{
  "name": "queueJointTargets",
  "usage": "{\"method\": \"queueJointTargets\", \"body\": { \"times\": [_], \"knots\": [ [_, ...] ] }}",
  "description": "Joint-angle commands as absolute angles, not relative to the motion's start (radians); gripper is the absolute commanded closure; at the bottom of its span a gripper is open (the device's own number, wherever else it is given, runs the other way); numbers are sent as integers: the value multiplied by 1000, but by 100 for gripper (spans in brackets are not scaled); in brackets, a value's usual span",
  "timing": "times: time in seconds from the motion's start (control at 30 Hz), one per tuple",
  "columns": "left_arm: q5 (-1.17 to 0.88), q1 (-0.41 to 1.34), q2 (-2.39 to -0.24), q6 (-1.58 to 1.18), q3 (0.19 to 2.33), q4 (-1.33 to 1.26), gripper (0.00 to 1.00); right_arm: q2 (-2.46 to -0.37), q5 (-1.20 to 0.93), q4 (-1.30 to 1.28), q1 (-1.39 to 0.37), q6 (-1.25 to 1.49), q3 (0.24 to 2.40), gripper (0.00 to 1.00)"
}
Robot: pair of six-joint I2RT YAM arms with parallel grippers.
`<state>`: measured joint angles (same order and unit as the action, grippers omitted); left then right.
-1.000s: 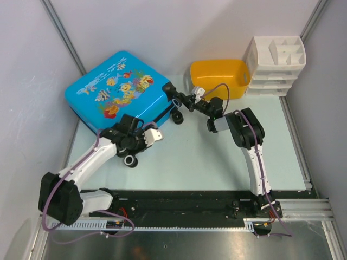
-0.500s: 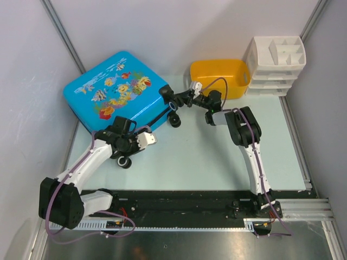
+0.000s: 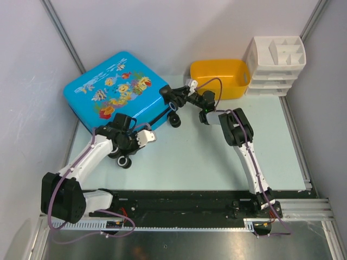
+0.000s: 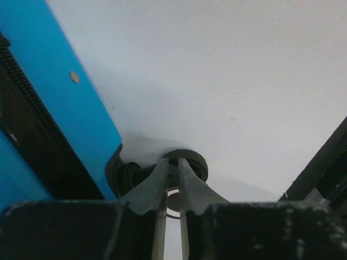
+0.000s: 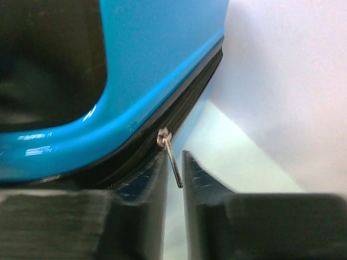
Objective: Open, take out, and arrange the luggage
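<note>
Top external: one luggage (image 3: 116, 89), bright blue with the fish print facing up, lies flat with its lid down in the upper left of the frame, on the pale surface (image 3: 206, 157) and close to the left wall. Four black wheels can be counted along its lower-right edge: two near the right corner and two (image 3: 126, 161) at the lower corner. One yellow tub (image 3: 219, 73) is at upper centre, just right of the luggage. One white drawer organizer (image 3: 275, 62) stands in the upper right, beside the tub. Two arms reach in from the bottom of the frame, both ending at the luggage's wheel edge.

Left wrist: the left end effector (image 4: 172, 168) is closed down to a thin slit. Its tips are at one black wheel at frame centre, with the blue shell and black zipper band at the left. Cannot tell if anything is pinched.

Right wrist: the right end effector (image 5: 174, 162) has its fingers a narrow gap apart. One metal zipper pull (image 5: 171, 161) hangs in that gap against the left finger, below the blue shell's zipper band. Cannot tell if it is clamped.
</note>
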<state>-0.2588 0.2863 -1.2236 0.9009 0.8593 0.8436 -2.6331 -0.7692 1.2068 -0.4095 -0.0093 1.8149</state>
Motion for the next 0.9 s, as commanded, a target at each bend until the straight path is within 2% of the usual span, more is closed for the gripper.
{"method": "queueJointTargets", "body": {
  "times": [0.0, 0.07, 0.1, 0.17, 0.2, 0.3, 0.43, 0.6, 0.7, 0.73, 0.87],
  "knots": [
    [-294, 277, -1226, 847, 992, 914, 65, -2490, -669, 1370, -416, 3, 1692, 60],
    [-313, 297, -1213, 812, 1054, 913, 45, -2429, -664, 1327, -397, 5, 1628, 47],
    [-336, 319, -1210, 799, 1084, 914, 30, -2354, -666, 1300, -376, 3, 1568, 41],
    [-356, 357, -1213, 749, 1181, 914, 24, -2271, -667, 1203, -353, -24, 1501, 34],
    [-383, 363, -1221, 730, 1246, 913, 20, -2232, -672, 1166, -325, -38, 1438, 26],
    [-454, 376, -1239, 660, 1365, 907, 6, -2093, -699, 982, -287, -49, 1376, 18],
    [-462, 374, -1275, 502, 1477, 864, 4, -1907, -648, 548, -249, -119, 1367, 13],
    [-479, 243, -1233, 255, 1509, 784, 0, -1750, -559, 58, -294, -234, 1452, 7],
    [-443, 155, -1198, 142, 1497, 767, 0, -1804, -502, -249, -371, -261, 1647, 2],
    [-439, 106, -1186, 117, 1488, 761, 0, -1828, -486, -315, -405, -268, 1766, 0],
    [-434, 3, -1112, 31, 1418, 752, 0, -1991, -375, -527, -481, -287, 1998, 0]
  ]
}}
